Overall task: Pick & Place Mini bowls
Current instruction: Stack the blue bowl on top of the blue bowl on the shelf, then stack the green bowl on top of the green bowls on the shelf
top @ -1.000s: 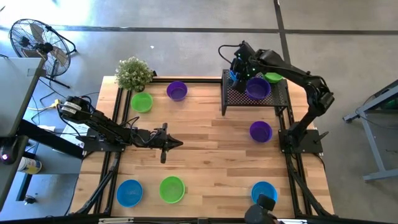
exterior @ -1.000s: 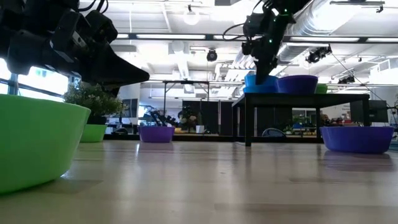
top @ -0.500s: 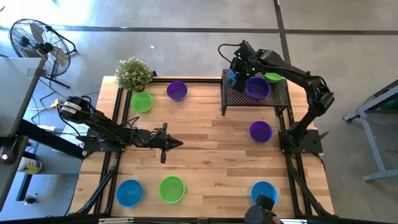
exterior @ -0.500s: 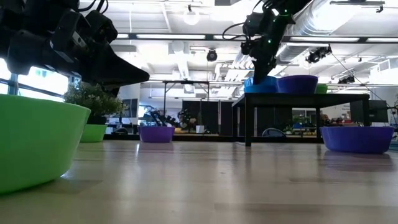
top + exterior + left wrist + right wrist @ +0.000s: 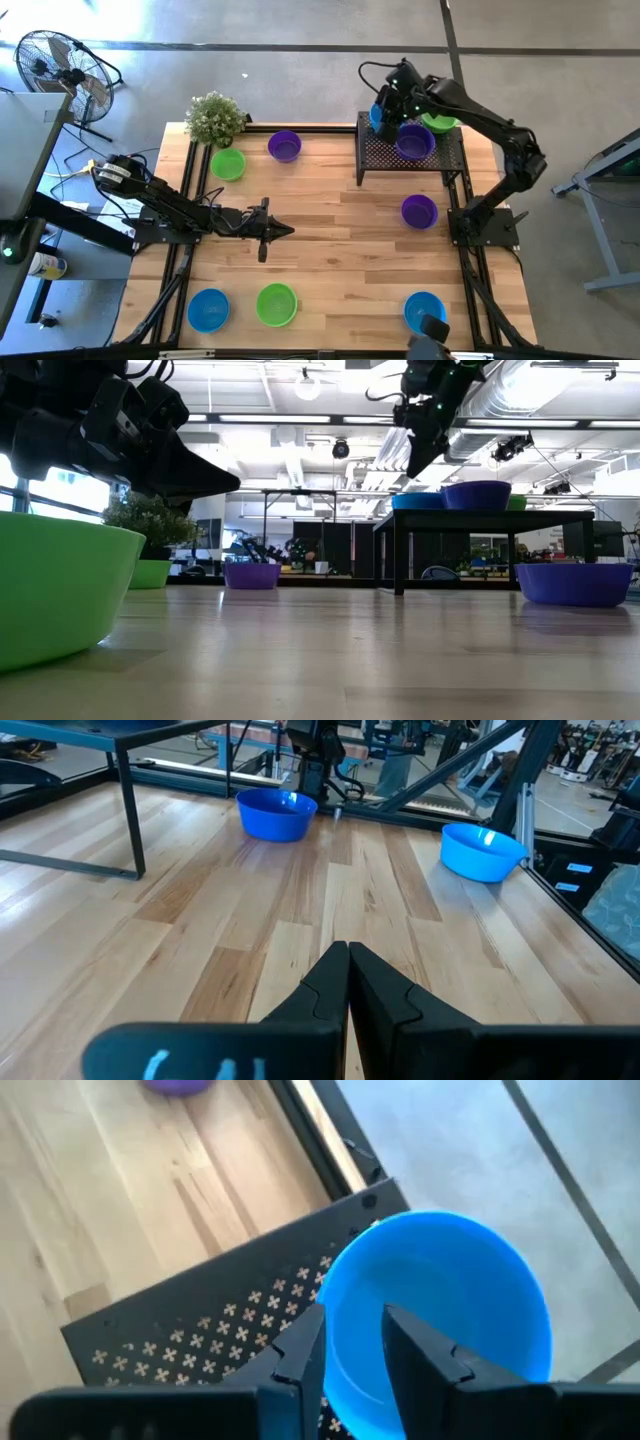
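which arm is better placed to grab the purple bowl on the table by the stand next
Right, probably. The right gripper hovers open above the blue bowl on the black mesh stand, and the purple bowl sits just in front of that stand. The left gripper, shut, waits mid-table, farther off.

My right tool (image 5: 352, 1342) is matt black plastic above a smooth, glossy blue plastic bowl (image 5: 440, 1310) on the perforated black metal stand (image 5: 215, 1315); the worktop (image 5: 330, 250) is pale satin wood planks.
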You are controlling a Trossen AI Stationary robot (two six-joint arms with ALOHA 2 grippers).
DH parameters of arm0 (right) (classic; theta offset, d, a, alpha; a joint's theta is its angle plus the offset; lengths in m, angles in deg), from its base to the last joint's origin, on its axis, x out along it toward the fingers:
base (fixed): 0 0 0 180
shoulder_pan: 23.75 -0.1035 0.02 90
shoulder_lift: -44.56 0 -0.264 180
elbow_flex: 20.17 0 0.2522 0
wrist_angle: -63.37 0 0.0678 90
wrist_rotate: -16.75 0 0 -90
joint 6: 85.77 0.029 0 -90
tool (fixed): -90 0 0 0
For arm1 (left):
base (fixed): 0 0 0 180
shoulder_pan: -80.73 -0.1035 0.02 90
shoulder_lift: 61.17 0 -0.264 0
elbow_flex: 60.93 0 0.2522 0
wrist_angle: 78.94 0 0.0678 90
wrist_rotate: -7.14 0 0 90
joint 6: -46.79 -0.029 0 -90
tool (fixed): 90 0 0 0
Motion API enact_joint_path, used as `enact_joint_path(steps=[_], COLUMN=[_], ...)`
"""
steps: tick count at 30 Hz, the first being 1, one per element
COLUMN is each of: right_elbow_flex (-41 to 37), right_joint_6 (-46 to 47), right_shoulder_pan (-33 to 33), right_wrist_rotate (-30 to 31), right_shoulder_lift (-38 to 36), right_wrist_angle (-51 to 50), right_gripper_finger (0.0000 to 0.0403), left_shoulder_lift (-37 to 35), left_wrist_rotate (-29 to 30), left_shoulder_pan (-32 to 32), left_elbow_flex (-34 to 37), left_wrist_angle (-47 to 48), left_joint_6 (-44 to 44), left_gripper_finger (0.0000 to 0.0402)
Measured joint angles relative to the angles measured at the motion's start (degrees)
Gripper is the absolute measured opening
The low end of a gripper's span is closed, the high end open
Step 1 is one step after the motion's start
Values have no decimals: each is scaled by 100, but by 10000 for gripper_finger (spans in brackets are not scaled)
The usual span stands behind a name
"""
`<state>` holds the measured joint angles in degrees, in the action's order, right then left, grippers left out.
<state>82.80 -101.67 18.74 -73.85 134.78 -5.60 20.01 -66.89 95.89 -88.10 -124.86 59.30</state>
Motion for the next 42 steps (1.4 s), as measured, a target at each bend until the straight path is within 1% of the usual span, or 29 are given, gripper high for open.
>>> enact_joint_path(steps=[3, 10, 14, 17, 19, 21, 24, 28, 32, 34, 37, 42], right_elbow_flex=[0, -2, -9, -9, -12, -184, -864, -2215, -3484, -4027, -4709, -5524], right_joint_6=[28, 43, 34, 30, 51, 78, 111, 449, 727, 859, 1003, 1067], right_shoulder_pan=[-1, -31, -175, -318, -429, -596, -858, -1195, -1732, -2047, -2571, -3421], right_wrist_rotate=[-39, 6, -7, -269, -429, -507, -823, -1253, -1281, -1170, -747, 29], right_shoulder_lift=[86, 193, 41, -169, -299, -493, -917, -1601, -2348, -2674, -3145, -3705], right_wrist_angle=[19, 102, 0, 37, 147, 482, 1380, 2945, 4392, 4951, 5677, 6419], right_gripper_finger=[67, 5, 8, 2, 2, 3, 1, 1, 1, 1, 1, 1], left_shoulder_lift=[0, 0, 0, 0, 0, 0, 0, 0, 0, 0, 0, 0], left_wrist_rotate=[0, 1, 0, -1, -2, -2, -4, -91, -149, -149, -146, -144], left_shoulder_pan=[-2, -10, -13, -13, -13, -13, -13, -13, -13, -13, -13, -15], left_elbow_flex=[0, 0, 0, 0, 2, 2, 2, 2, 2, 2, 2, 2], left_wrist_angle=[1, 7, 35, 118, 161, 157, 157, 155, 155, 153, 160, 171], left_joint_6=[0, -22, -22, -21, -22, -22, -22, -22, -20, 52, 383, 355], left_gripper_finger=[4, 4, 4, 4, 4, 4, 4, 4, 4, 4, 4, 4])
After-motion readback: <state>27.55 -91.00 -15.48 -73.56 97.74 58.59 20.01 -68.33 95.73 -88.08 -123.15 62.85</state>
